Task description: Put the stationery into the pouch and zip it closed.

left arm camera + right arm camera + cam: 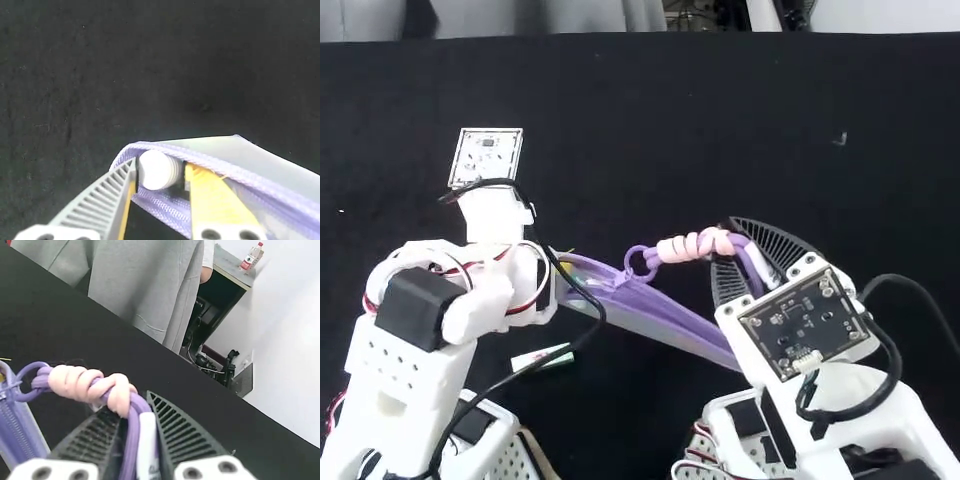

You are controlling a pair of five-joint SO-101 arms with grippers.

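Inside the open left end of the purple pouch [660, 315] with the left gripper [161, 171], jaws closed over a white round-ended thing [157, 169] tucked inside it; cannot tell what. Stretched between both arms above the black table [720, 120], long axis slanting from that end toward the right arm's base. Just beside the pouch's left half, loose on the table: a small green-and-white piece [544, 358], probably stationery not yet in. On the pouch's upper edge, near its left end: the zip-pull ring [640, 263]. From the ring rightward, a pink-and-purple braided cord [695, 245], pinched in the closed right gripper [132, 407]. Judging by that: zip line along the pouch's long axis, pull toward the left end, right arm nearer the cord, left arm nearer the loose piece. Cannot tell how far zipped.
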